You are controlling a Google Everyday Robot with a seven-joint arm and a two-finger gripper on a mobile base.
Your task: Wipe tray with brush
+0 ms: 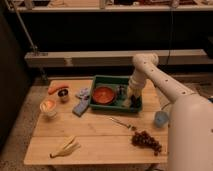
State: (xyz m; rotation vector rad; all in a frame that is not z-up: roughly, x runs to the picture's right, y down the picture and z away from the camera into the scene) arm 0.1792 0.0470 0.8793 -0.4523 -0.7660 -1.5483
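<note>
Tray: my gripper sits at its right end, apparently clamping the brush; sweeping left could knock the bowl.

A light wooden tabletop stands on a speckled floor; behind it a long pale ledge runs under dark shelving (dimly lit). The pincer hangs over the far right part

Red bowl sits in the green container; on the worktop lie sponge, carrot, banana, grapes, utensil.
</note>
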